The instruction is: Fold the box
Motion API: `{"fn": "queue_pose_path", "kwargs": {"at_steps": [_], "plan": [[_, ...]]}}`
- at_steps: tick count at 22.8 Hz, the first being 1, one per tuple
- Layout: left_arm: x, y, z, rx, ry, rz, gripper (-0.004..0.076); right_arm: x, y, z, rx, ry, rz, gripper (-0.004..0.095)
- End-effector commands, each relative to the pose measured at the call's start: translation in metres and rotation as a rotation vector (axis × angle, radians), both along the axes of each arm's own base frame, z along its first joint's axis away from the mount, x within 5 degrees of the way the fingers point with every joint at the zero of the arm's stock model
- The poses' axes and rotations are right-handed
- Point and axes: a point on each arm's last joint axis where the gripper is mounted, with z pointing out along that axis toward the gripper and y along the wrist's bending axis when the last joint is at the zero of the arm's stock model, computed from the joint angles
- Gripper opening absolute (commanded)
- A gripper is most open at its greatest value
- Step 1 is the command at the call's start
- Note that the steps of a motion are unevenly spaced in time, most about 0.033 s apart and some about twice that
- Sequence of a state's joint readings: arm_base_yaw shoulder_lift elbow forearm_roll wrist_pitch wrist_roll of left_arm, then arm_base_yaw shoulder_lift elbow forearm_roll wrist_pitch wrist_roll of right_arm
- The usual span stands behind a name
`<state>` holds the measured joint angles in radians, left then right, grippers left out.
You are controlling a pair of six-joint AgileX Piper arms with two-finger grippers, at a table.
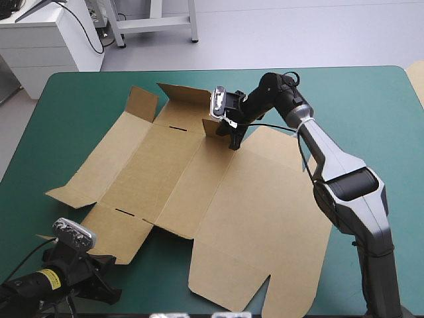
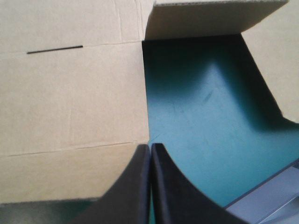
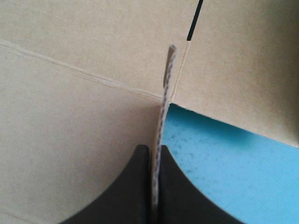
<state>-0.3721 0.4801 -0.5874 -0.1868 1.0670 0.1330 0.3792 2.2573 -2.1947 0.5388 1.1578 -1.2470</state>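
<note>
Overhead, the brown box (image 1: 199, 179) lies mostly flat across the middle of the teal-green table (image 1: 371, 106), with the right gripper (image 1: 233, 142) at a small flap (image 1: 213, 127) on its far side. The right wrist view shows that flap's edge standing upright, pinched tight in that gripper. The left wrist view shows the left gripper (image 2: 150, 145) clenched on nothing, just beside the box's near-left edge.

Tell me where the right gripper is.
In the high view the right gripper is over the far middle of the table, shut on a raised flap of the box.
</note>
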Motion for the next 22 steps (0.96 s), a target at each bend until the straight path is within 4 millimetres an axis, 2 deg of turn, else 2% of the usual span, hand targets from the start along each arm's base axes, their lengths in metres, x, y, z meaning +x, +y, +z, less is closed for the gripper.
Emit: {"fn": "queue_pose_path", "kwargs": {"at_steps": [1, 5, 11, 14, 20, 21, 22], "plan": [[-0.001, -0.001, 0.031, -0.054, -0.096, -0.004, -0.0008, -0.014, -0.004, 0.049, 0.066, -0.102, 0.040, -0.0021], [-0.007, 0.001, 0.052, -0.067, -0.134, -0.012, -0.0008, -0.013, -0.002, 0.051, 0.081, -0.122, 0.049, -0.0021], [-0.012, 0.003, 0.071, -0.080, -0.180, -0.016, -0.0008, -0.017, 0.009, 0.053, 0.112, -0.153, 0.094, -0.0021], [-0.011, 0.005, 0.071, -0.057, -0.190, -0.007, -0.0008, -0.024, 0.019, 0.053, 0.108, -0.151, 0.143, -0.0021], [-0.010, 0.008, 0.070, -0.018, -0.202, 0.007, -0.0008, -0.022, 0.021, 0.053, 0.116, -0.172, 0.128, -0.0007], [-0.010, 0.008, 0.070, -0.018, -0.202, 0.007, -0.0008, -0.022, 0.021, 0.053, 0.117, -0.169, 0.124, 0.0008], [-0.010, 0.008, 0.070, -0.018, -0.202, 0.007, -0.0008, -0.022, 0.021, 0.053, 0.118, -0.166, 0.121, 0.0093]]}}
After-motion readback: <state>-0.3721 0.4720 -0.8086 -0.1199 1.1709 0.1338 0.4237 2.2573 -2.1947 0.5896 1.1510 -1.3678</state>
